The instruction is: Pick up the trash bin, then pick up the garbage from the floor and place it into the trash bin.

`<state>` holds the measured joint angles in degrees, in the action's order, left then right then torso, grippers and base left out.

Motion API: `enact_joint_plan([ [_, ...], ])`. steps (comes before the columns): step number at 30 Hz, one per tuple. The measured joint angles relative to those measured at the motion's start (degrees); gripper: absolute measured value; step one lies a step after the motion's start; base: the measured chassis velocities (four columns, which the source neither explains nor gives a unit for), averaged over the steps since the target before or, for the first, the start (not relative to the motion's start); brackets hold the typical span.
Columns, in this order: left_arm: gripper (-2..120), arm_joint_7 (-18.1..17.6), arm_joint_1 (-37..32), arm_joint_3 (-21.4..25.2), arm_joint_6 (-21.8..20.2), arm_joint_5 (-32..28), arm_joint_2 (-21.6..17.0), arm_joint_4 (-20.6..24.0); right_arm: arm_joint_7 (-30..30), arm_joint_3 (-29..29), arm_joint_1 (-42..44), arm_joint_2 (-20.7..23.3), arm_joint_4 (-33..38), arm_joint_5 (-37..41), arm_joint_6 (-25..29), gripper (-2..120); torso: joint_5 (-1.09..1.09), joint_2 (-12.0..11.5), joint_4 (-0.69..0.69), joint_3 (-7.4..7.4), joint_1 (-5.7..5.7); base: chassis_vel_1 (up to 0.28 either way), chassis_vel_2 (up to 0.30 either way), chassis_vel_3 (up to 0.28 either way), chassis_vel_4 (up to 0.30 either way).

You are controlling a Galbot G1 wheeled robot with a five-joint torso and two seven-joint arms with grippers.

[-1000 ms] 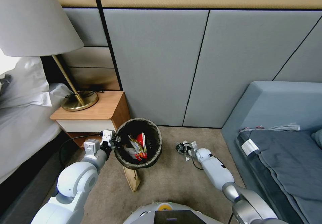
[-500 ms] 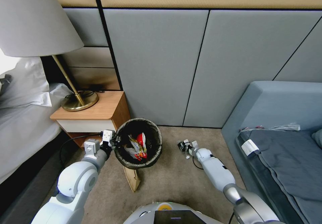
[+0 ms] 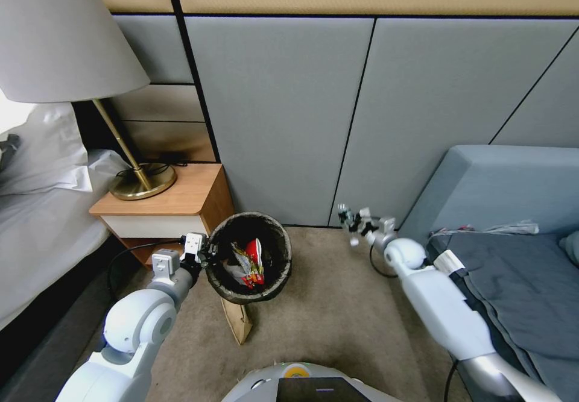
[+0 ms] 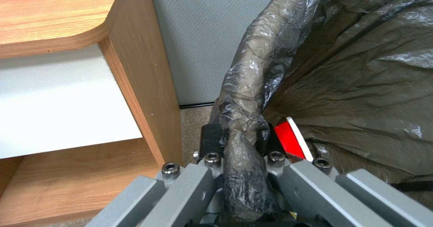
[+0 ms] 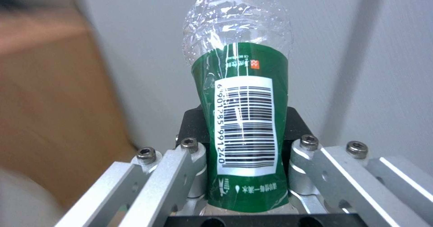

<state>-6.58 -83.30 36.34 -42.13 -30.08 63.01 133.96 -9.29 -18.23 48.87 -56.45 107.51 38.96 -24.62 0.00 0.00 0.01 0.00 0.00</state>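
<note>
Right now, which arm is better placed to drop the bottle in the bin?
Right. Its gripper already holds the green-labelled bottle, raised beside the trash bin; the left gripper is clamped on the bin's rim.

The trash bin [image 3: 248,256] sits before the wall panels [image 3: 283,113], just right of the nightstand [image 3: 166,206], with snack wrappers [image 3: 248,264] inside and a paper bag [image 3: 237,322] on the floor [image 3: 325,336] at its near side. The left end effector [image 3: 204,254] grips its left rim. The right end effector [image 3: 354,221], holding a bottle [image 5: 241,118], is raised between bin and sofa [image 3: 500,209]; a lamp [image 3: 72,76] stands on the nightstand.
</note>
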Motion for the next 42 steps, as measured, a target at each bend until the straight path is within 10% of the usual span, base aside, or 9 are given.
enact_joint_plan([
  [15, 1, -0.02, 0.14, -1.05, 0.00, 0.19, -0.27, -0.07, 4.72, 11.17, -6.35, -3.87, 14.50, 8.93, -5.69, 22, -0.02, 0.00, 0.00, 0.00, 0.00, 0.000, 0.000, 0.000, 0.000],
  [42, 1, -0.38, 0.89, -2.15, 0.00, -0.02, 0.31, -0.79, 11.04, 26.98, -6.32, -7.98, 20.12, 10.07, -7.89, 22, -0.01, 0.00, -0.01, 0.00, 0.00, 0.000, 0.000, 0.000, 0.000],
])
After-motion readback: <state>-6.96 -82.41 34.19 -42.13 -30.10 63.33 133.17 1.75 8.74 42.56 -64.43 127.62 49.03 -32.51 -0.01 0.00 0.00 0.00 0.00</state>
